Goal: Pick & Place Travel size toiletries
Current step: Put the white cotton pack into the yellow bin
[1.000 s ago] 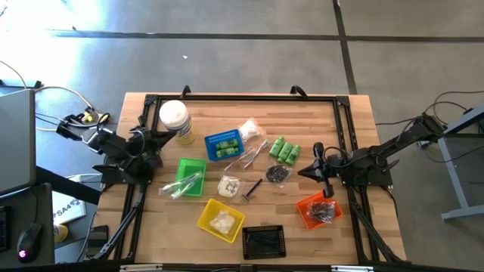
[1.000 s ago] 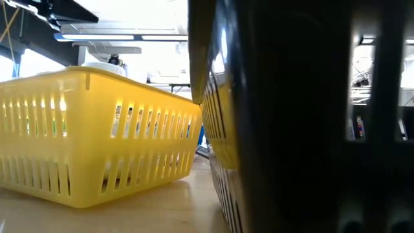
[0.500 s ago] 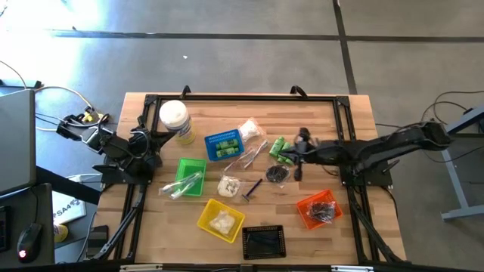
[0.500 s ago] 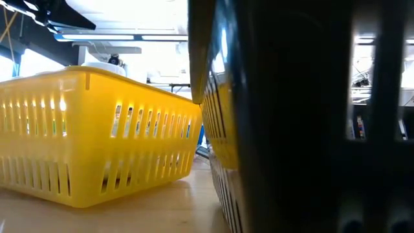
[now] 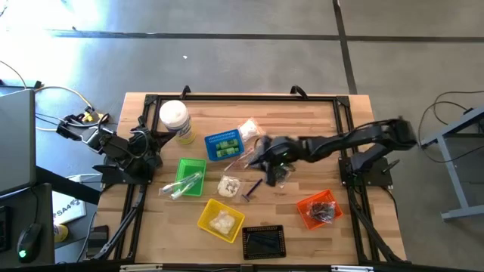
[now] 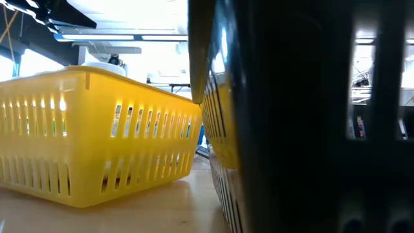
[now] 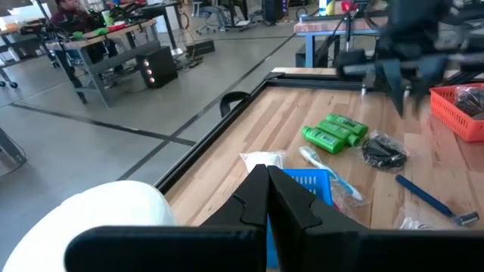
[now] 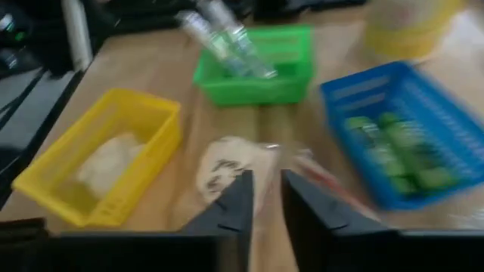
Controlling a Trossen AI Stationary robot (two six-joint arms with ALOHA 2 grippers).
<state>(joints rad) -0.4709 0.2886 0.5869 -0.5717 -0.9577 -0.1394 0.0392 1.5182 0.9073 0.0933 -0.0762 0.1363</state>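
at the table's 9 o'clock edge the left gripper (image 5: 148,155) waits beside the big white-lidded jar (image 5: 175,115), its fingers closed together with nothing between them. from there toward 3 o'clock come the green mesh basket (image 5: 179,168) with clear plastic sachets (image 5: 184,183), the yellow mesh basket (image 5: 206,219) with a white packet (image 5: 222,221), and the blue mesh basket (image 5: 211,140) with small bright green bottles (image 5: 225,150).

at centre lie a loose white packet (image 5: 229,185), a clear sachet (image 5: 246,156) and a dark-handled stick (image 5: 252,190). the right gripper (image 5: 266,156), over the orange mesh basket (image 5: 305,208) at 4 o'clock a second ago, has swept to the centre and hovers with a narrow gap and nothing held. three green bottles (image 7: 333,129) and a small dark piece (image 7: 383,151) lie just under it. i judge the last drop is finished and a new pick is starting.
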